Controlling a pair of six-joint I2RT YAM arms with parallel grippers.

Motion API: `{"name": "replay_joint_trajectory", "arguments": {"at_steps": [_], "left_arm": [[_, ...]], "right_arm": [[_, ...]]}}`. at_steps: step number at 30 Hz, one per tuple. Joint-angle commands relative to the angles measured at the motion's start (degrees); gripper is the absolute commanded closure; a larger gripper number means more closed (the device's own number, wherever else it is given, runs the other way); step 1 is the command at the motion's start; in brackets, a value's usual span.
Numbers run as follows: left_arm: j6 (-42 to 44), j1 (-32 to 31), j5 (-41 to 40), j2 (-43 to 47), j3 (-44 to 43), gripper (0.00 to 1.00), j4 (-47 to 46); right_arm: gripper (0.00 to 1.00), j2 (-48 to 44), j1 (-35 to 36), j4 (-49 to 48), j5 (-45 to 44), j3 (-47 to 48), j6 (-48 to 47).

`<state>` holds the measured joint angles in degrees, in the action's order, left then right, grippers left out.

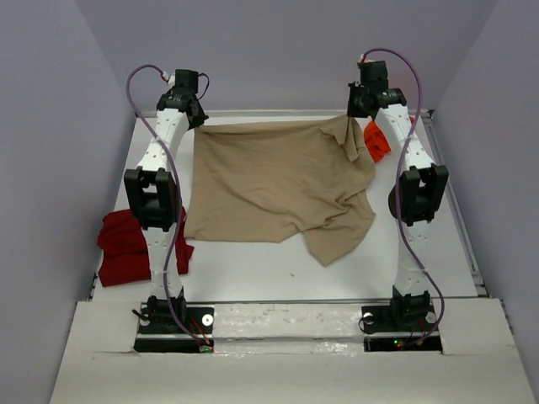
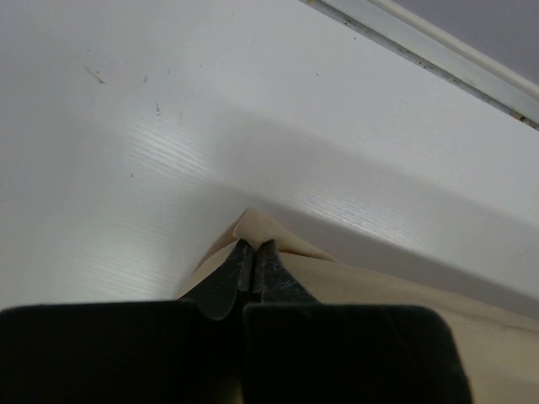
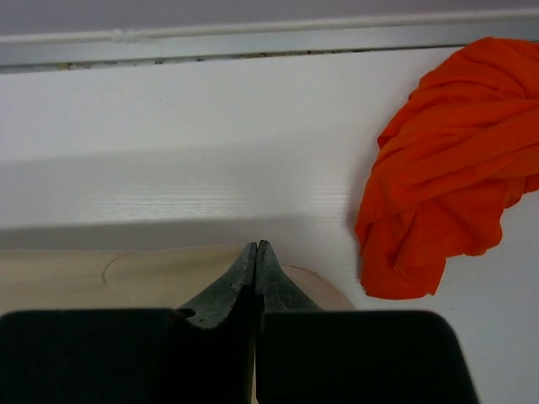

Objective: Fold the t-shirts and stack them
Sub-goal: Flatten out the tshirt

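Top external view is showing the tan t-shirt point(image 1: 269, 181) lying spread on the surface point(image 1: 253, 273), its near right part rumpled and hanging out of line. The left claw point(image 2: 253, 250) is pinching the far left corner of this shirt, with the jaws pressed together on only a small tip of cloth. The right claw point(image 3: 257, 250) is gripping the far right corner in the same tight way. The orange t-shirt point(image 3: 455, 168) is lying crumpled just beside that right corner, and the dark red t-shirt point(image 1: 126, 244) is heaped off the tan shirt's near left side. In my judgement, such thin pinches are risking a slip if the arms are pulling unevenly. The orange shirt may also be getting dragged along, spoiling the fold.
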<state>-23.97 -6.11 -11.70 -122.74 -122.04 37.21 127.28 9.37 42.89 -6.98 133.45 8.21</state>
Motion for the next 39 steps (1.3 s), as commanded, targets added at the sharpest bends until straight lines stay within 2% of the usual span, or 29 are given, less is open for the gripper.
{"name": "replay_joint_trajectory", "arguments": {"at_steps": [1,5,9,11,12,13,14,15,16,17,19,23,26,27,28,29,30,31,32,33,34,35,36,37,39], "left_arm": [[1.4,0.7,1.6,-3.7,-7.5,1.00,1.9],[1.5,1.5,4.2,-10.4,-15.0,1.00,3.0],[1.5,2.2,6.0,-13.9,-16.8,1.00,2.5],[1.5,2.5,5.7,-14.9,-16.7,0.87,2.2],[1.1,2.9,5.2,-15.8,-16.7,0.80,2.4],[0.7,3.2,5.2,-16.0,-16.3,0.45,2.1],[-0.3,3.5,5.4,-15.9,-15.8,0.36,2.0],[-0.8,3.7,5.4,-15.9,-15.8,0.29,2.0],[-0.8,3.8,5.9,-15.1,-15.2,0.15,1.0],[-0.6,3.7,6.1,-14.3,-14.6,0.11,0.1],[-0.5,3.6,5.6,-12.6,-13.8,0.01,-1.6],[-0.9,3.3,5.9,-10.5,-15.9,0.01,-0.7],[-0.8,1.4,3.7,-3.9,-15.7,0.01,-0.7],[-0.6,0.6,3.2,-2.3,-15.2,0.01,-0.6],[-1.0,-0.3,2.0,-0.6,-14.7,0.01,-0.1],[-1.4,-2.6,-0.7,3.8,-11.8,0.01,1.1],[-1.7,-4.1,-2.2,6.6,-8.7,0.01,0.9],[-2.0,-5.8,-3.7,9.6,-4.8,0.01,0.3],[-3.0,-9.1,-3.7,16.2,5.0,0.02,-2.2],[-3.0,-10.6,-2.8,19.8,10.9,0.03,-4.5],[-2.8,-11.8,-1.9,22.9,16.1,0.09,-6.4],[-4.0,-12.7,0.8,28.6,21.0,0.18,-9.1],[-3.9,-14.3,2.3,31.2,30.1,0.34,-10.1],[-4.6,-14.6,3.0,33.3,33.4,0.44,-10.1],[-5.7,-17.1,2.7,39.8,43.0,0.77,-12.1]], "right_arm": [[1.00,6.6,-1.6,2.6,1.0,5.3,-2.9],[1.00,11.7,-1.6,3.8,1.4,10.4,-4.1],[1.00,14.3,-1.6,4.1,2.5,11.2,-6.4],[1.00,15.4,-2.2,4.5,2.5,11.5,-6.9],[0.86,15.5,-2.2,4.5,2.6,11.7,-7.1],[0.76,15.6,-2.2,4.4,2.8,11.7,-7.2],[0.58,15.6,-2.2,4.3,2.4,12.1,-7.3],[0.57,15.5,-2.2,4.0,1.8,12.4,-7.3],[0.36,15.5,-2.2,3.8,1.6,13.6,-7.5],[0.26,15.5,-2.2,3.7,1.6,14.4,-7.5],[0.21,15.4,-2.2,3.5,0.7,16.9,-7.5],[0.19,12.7,-2.2,3.3,1.5,18.6,-7.2],[0.20,7.7,-0.8,3.9,-0.7,16.9,-6.2],[0.25,6.2,-0.8,5.1,-0.9,16.6,-5.3],[0.33,4.7,0.6,8.1,-0.4,15.8,-1.9],[0.63,0.2,1.2,9.1,3.3,9.9,0.0],[0.86,-3.0,2.2,8.4,5.6,4.9,1.8],[1.00,-6.5,3.6,7.0,6.4,-1.1,2.3],[1.00,-14.8,7.3,4.6,5.3,-8.1,2.9],[1.00,-19.0,8.9,-2.4,5.1,-22.6,3.7],[1.00,-22.7,10.0,-4.7,5.2,-28.1,5.1],[1.00,-25.7,10.0,-6.1,9.0,-32.9,6.9],[1.00,-31.5,10.0,-7.9,11.1,-41.6,10.1],[1.00,-34.3,10.0,-9.2,11.5,-46.0,10.6],[1.00,-43.5,10.0,-14.3,12.7,-55.0,11.7]]}}
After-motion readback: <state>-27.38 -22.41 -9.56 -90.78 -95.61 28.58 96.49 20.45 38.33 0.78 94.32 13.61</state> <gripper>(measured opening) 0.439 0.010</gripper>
